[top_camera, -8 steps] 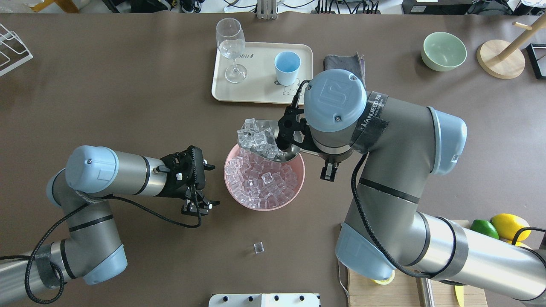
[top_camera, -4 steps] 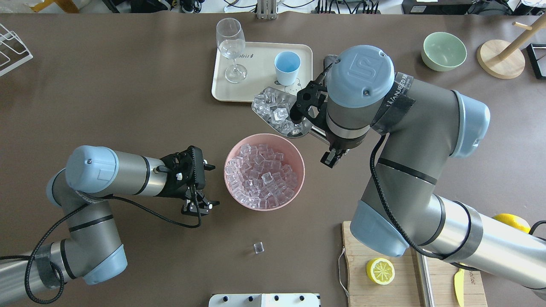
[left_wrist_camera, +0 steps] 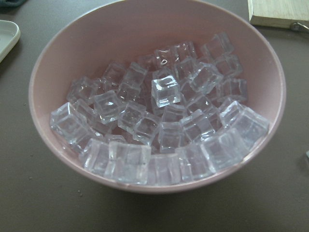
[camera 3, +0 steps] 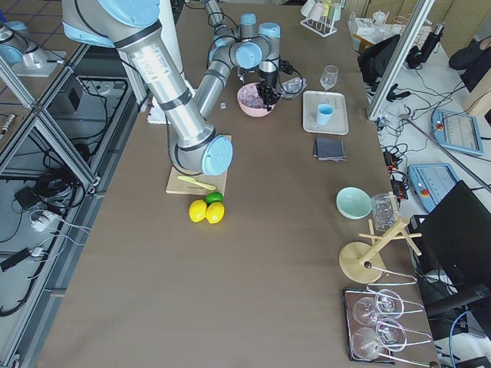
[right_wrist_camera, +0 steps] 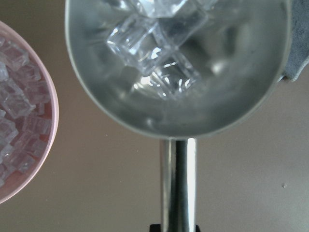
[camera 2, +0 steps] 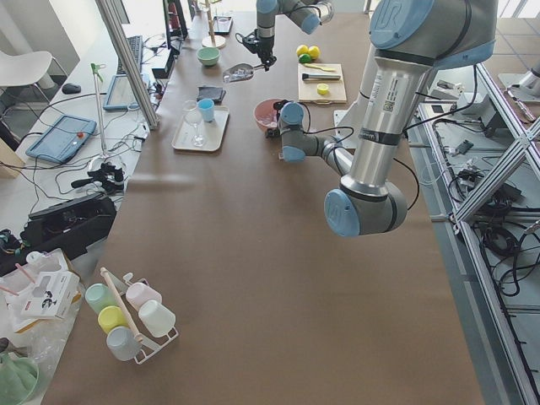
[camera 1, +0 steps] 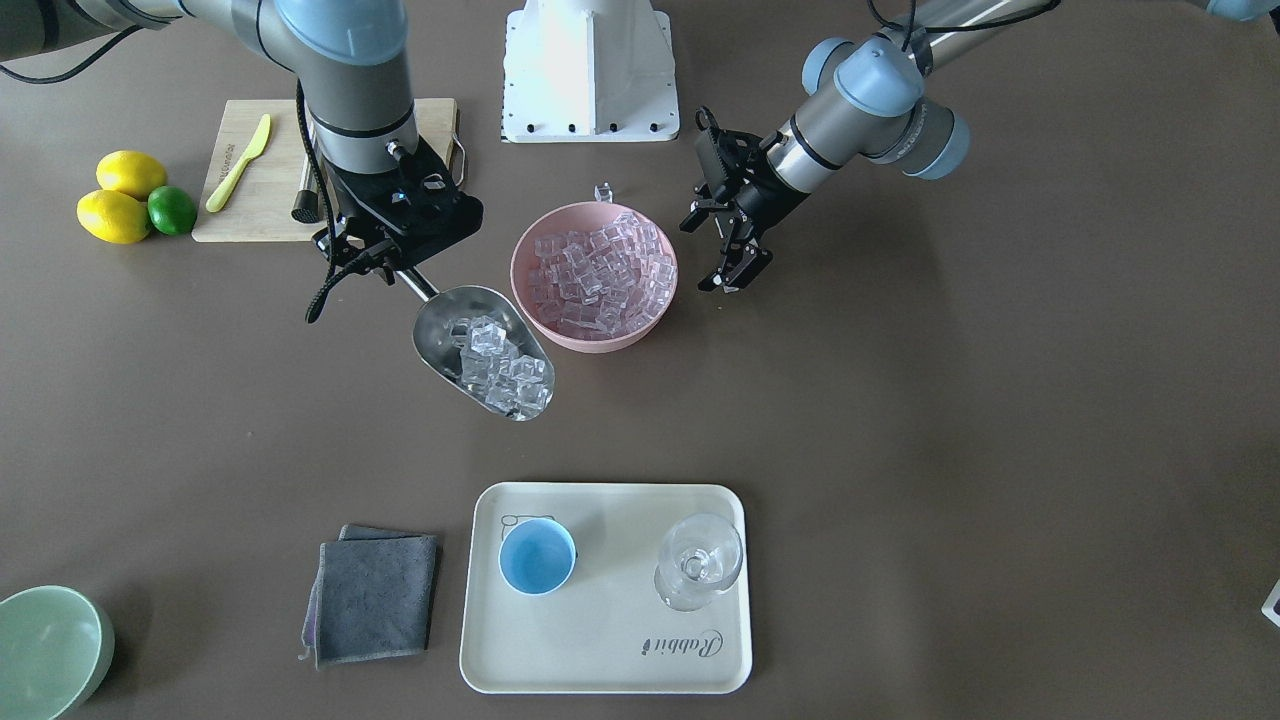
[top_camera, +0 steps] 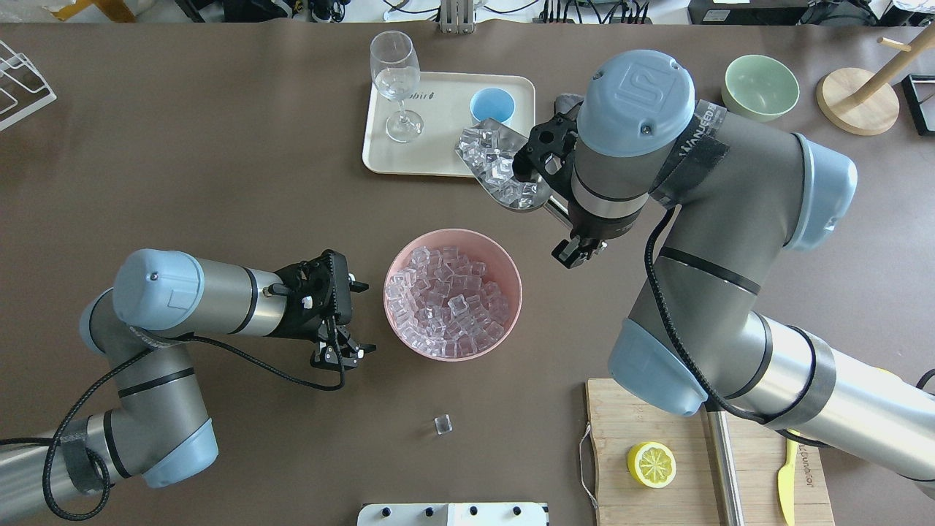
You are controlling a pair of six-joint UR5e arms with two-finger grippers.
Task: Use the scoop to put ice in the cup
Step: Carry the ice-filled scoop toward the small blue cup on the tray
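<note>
My right gripper is shut on the thin handle of the steel scoop, which it holds level in the air. The scoop holds several clear ice cubes and also fills the right wrist view. The light blue cup stands upright on the cream tray. From overhead the scoop's front lip overlaps the cup's near edge. The pink bowl is full of ice. My left gripper is open and empty beside that bowl.
A stemmed glass stands on the tray left of the cup. A loose ice cube lies on the table. A grey cloth, a green bowl and a cutting board with a lemon half are on my right side.
My right arm has carried the loaded scoop from over the pink bowl away toward the tray, still short of the cup. The left arm has not moved.
</note>
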